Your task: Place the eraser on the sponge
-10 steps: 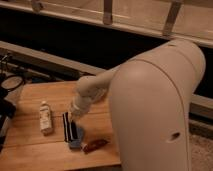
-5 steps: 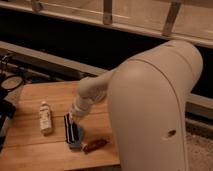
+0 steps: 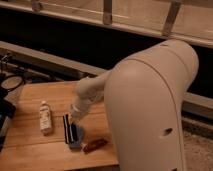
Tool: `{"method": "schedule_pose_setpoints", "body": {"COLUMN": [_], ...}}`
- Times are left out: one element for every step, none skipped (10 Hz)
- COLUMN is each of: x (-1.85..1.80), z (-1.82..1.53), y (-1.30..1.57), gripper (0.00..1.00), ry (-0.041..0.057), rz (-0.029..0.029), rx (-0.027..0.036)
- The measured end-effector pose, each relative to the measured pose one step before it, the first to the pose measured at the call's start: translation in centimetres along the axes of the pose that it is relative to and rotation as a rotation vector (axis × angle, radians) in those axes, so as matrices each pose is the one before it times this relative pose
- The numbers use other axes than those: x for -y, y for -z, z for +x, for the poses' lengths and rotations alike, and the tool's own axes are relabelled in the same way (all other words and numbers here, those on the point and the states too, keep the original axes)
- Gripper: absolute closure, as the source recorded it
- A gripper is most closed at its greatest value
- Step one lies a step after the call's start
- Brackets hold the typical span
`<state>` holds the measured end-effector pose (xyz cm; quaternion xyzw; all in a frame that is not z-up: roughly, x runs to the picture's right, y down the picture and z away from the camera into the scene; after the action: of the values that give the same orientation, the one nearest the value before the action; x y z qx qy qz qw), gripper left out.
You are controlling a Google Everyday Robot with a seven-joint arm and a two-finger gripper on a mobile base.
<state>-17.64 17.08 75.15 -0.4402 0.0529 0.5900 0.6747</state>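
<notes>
Wooden table [image 3: 30, 150] carries, from the left, a white bottle [image 3: 45, 118], then the eraser [image 3: 67, 131] lying lengthwise along the left edge of the blue sponge [image 3: 77, 140]. Whether it rests on that edge or just beside it cannot be told. The gripper [image 3: 75, 118] hangs over the eraser's far end, and whether it is clamped or apart cannot be told either. The eraser is narrow and the sponge looks soft, so if set off-centre it could slide onto the wood. A sideways push could also shove the sponge into the brown object [image 3: 95, 145] just to its right. Against 1 s ago, the gripper sits lower and the eraser has shifted a little with it, while the other 3 items lie as they did.
</notes>
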Motion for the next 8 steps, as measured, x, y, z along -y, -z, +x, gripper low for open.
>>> {"method": "schedule_pose_setpoints", "body": {"x": [-0.053,0.079,0.067,-0.067,-0.128,-0.137,-0.111,0.013], "z": [0.046,0.039,0.017,-0.01,0.064,0.019,0.011,0.007], "y": [-0.066,0.012,0.047,-0.022,-0.083,-0.071,-0.055,-0.017], "gripper": [0.62,0.5,0.4,0.33,0.26,0.25,0.25,0.25], "ry": [0.00163,-0.00206,-0.00052,0.00151,0.00276,0.00276,0.00241,0.0005], "rz": [0.00041,0.00065,0.00049,-0.00002,0.00003,0.00008,0.00019,0.00035], "rx": [-0.00072,0.00075,0.00069,-0.00028,-0.00193,-0.00118,-0.00042,0.00025]}}
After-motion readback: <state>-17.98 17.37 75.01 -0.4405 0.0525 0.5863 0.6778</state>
